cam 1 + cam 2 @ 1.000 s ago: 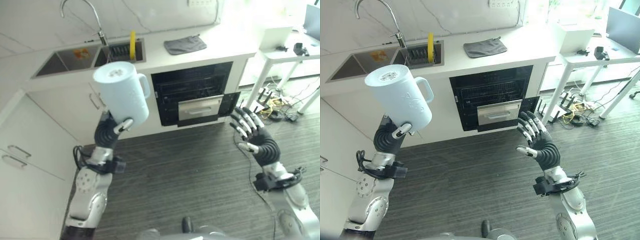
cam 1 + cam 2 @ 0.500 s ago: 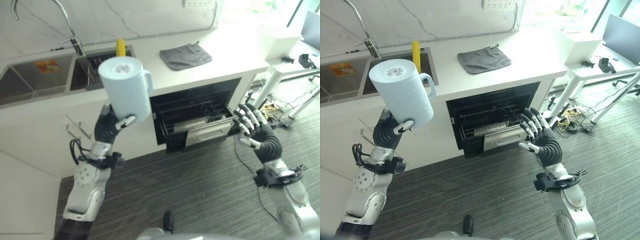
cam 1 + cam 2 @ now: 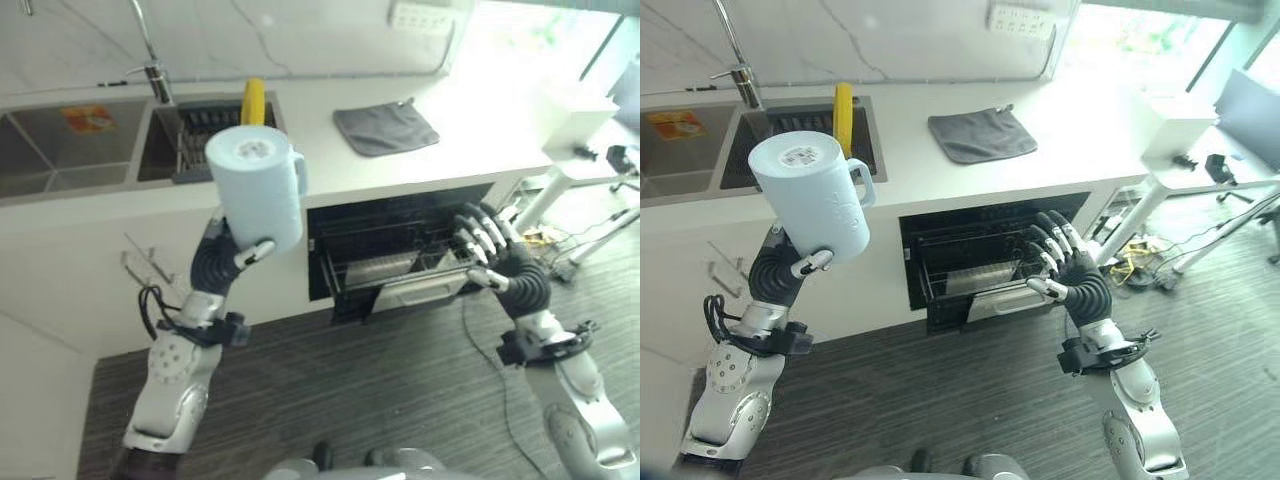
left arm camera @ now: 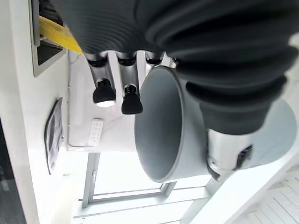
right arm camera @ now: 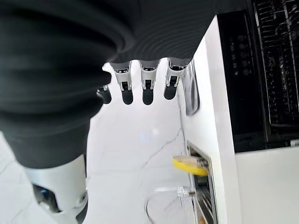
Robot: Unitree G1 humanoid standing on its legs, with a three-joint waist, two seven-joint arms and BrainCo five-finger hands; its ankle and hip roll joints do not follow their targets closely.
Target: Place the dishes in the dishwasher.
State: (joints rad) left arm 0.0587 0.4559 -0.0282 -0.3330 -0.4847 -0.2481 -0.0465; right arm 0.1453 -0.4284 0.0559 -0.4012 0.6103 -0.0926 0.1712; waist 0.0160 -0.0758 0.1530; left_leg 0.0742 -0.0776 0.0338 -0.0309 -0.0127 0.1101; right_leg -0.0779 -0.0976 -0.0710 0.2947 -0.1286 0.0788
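A tall pale blue mug (image 3: 255, 190) is held bottom-up in front of the counter, its handle toward the right. My left hand (image 3: 226, 262) is shut on it from below; in the left wrist view the mug's open mouth (image 4: 161, 126) faces the wrist, with the fingers (image 4: 113, 94) along its side. The dishwasher (image 3: 395, 255) stands open under the counter, its wire rack (image 3: 975, 278) partly drawn out. My right hand (image 3: 492, 258) is open with spread fingers just right of the rack's front; its straight fingers (image 5: 145, 91) hold nothing.
A double sink (image 3: 95, 140) with a faucet (image 3: 150, 60), a dish rack and an upright yellow item (image 3: 254, 98) lies behind the mug. A grey cloth (image 3: 385, 128) rests on the counter. A white table (image 3: 1185, 150) and floor cables stand at the right.
The camera has come closer to the counter. My right hand has moved forward and up to the dishwasher's opening. The left hand keeps the mug raised.
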